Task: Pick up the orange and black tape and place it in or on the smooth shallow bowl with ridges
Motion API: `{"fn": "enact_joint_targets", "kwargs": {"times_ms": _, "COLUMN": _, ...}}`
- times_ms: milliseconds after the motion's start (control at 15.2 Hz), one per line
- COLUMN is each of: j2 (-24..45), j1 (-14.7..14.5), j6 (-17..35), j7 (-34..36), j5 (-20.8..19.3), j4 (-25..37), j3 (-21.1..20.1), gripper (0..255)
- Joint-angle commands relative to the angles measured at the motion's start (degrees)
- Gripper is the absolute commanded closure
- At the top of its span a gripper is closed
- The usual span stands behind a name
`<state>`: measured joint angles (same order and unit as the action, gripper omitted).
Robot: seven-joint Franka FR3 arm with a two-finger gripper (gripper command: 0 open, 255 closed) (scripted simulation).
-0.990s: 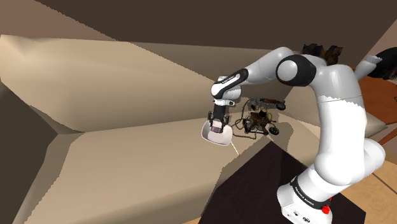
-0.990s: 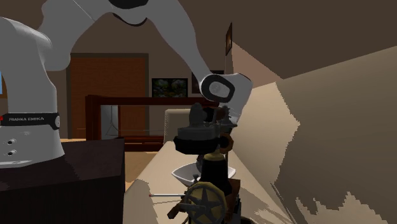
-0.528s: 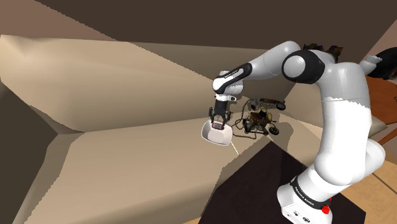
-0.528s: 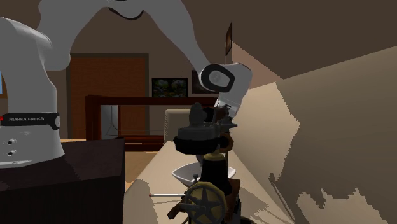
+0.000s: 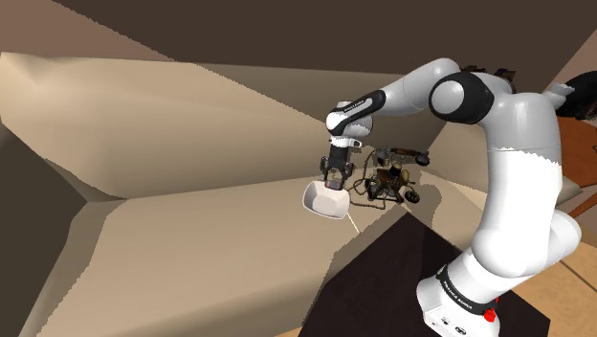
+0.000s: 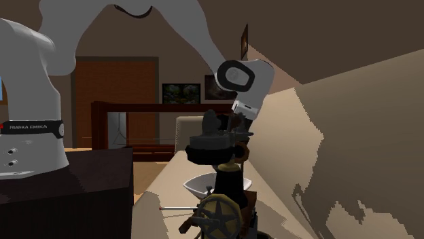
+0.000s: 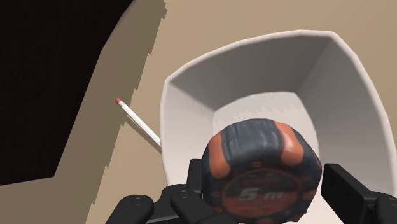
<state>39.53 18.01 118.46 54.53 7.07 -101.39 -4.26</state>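
Orange/blk tape [image 7: 264,172] w/ "5 m" label, clasped btw fingers [image 7: 343,189], over white shallow bowl [image 7: 184,108].

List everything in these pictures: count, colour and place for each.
tape measure: one, orange and dark grey, right at the gripper, over the bowl's inside
bowl: one, white, on the beige surface, under the gripper
thin stick: one, white with a red tip, on the beige surface beside the bowl
ornate machine: one, dark with a gold star wheel, on the beige surface, nearer the second exterior view's camera than the bowl
beige surface: one, tan, stepped, beside the stand
framed pictures: three, dark, two on the far wall and one on the right-hand wall
stand: one, dark, at the shoulder view's lower right
arm: one, white with dark joints, reaching from the stand to over the bowl
gripper: one, black, just above the bowl
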Motion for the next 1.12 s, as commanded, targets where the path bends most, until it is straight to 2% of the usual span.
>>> {"fn": "enact_joint_targets", "kwargs": {"times_ms": 0, "j2": 1.17, "j1": 0.18, "j6": 0.73, "j7": -0.40, "j5": -0.08, "j4": 0.39, "j3": 0.12, "gripper": 255}}
{"fn": "enact_joint_targets", "kwargs": {"times_ms": 660, "j2": 7.60, "j1": 0.00, "j6": 4.89, "j7": -0.92, "j5": -0.14, "j4": 2.62, "j3": 0.24, "gripper": 255}}
{"fn": "enact_joint_targets", "kwargs": {"times_ms": 1056, "j2": 7.87, "j1": -0.01, "j6": 5.04, "j7": -0.94, "j5": -0.14, "j4": 2.74, "j3": 0.25, "gripper": 255}}
